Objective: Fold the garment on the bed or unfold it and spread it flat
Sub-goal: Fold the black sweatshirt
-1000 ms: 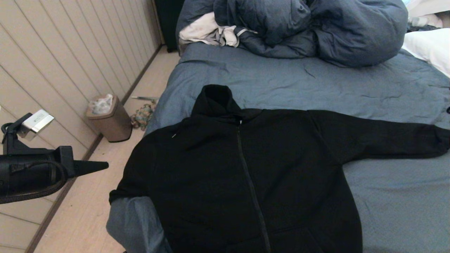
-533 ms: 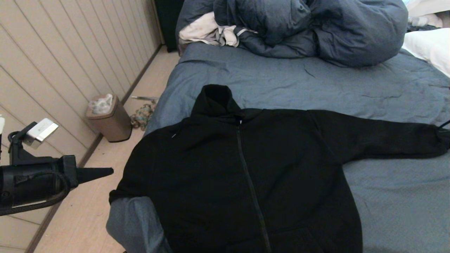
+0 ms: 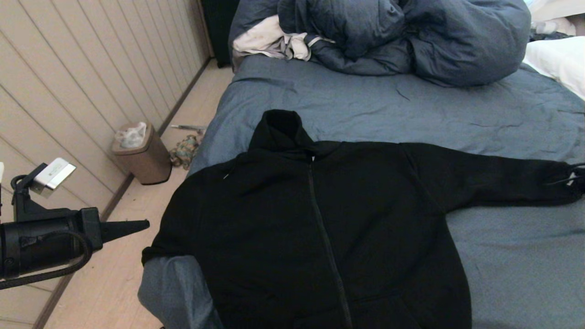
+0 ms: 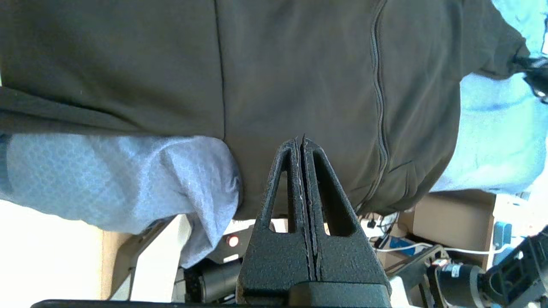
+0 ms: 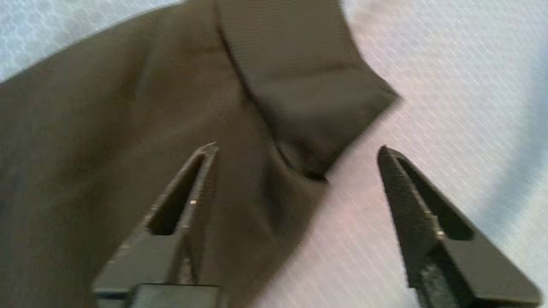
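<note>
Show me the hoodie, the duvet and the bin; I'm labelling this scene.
hoodie (image 3: pixel 283 219), head view, on the chest left of the zipper.
duvet (image 3: pixel 457 41), head view, on its puffy right bulge.
bin (image 3: pixel 146 160), head view, on its brown side wall.

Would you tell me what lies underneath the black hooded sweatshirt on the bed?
The garment lies spread on the bed, whose blue-grey sheet shows beyond it, to its right and under its left sleeve at the corner. Anything else beneath the fabric is covered.
</note>
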Available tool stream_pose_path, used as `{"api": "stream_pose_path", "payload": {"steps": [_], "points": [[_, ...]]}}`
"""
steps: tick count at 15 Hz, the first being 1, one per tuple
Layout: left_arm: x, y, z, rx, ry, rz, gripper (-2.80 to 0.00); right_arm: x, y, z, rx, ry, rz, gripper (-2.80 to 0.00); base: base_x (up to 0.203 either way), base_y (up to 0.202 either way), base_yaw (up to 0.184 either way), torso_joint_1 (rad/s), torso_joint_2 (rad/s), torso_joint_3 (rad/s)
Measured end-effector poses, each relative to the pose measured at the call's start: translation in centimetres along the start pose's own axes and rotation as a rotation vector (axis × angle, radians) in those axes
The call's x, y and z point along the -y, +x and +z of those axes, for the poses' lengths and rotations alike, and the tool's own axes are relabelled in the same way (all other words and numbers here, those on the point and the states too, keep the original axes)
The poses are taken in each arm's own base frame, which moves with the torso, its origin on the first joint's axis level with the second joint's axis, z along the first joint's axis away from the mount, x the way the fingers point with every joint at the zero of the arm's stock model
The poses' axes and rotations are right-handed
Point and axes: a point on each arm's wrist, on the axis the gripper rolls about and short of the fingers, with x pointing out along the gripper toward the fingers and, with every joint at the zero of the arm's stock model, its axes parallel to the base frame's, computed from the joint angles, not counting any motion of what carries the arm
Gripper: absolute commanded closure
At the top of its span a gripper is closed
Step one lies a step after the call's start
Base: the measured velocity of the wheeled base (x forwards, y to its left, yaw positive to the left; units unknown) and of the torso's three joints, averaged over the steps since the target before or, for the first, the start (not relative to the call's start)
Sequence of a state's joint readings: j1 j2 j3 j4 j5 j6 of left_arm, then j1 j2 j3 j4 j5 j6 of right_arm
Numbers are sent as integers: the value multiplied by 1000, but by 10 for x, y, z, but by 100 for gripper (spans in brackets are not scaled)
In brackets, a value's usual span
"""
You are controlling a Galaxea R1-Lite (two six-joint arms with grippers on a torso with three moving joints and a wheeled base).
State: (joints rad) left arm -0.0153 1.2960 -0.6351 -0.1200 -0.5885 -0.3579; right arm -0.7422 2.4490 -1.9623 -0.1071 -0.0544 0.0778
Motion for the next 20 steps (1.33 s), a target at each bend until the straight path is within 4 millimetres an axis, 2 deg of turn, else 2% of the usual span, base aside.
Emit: {"api": "stream_pose_path", "payload": {"steps": [6, 8, 16, 18, 20], "points": [[0, 1, -4, -16, -2, -7, 0, -38, 15, -24, -4, -37, 25, -280, 0, 0, 0, 0, 0, 0], [1, 2, -5, -23, -1, -12, 0, -48, 17, -29, -1, -47, 14, 0, 0, 0, 0, 0, 0, 0], [5, 3, -9, -37, 5, -25, 0, -50, 17, -31, -19, -44, 23, 0, 0, 0, 0, 0, 0, 0], [5, 4, -10, -44, 7, -29, 0, -50, 10, -23, -9, -34, 23, 0, 0, 0, 0, 0, 0, 0], [6, 5, -11, -44, 11, -33, 0, -52, -5, -3, 32, -13, 29, 0, 0, 0, 0, 0, 0, 0]]}}
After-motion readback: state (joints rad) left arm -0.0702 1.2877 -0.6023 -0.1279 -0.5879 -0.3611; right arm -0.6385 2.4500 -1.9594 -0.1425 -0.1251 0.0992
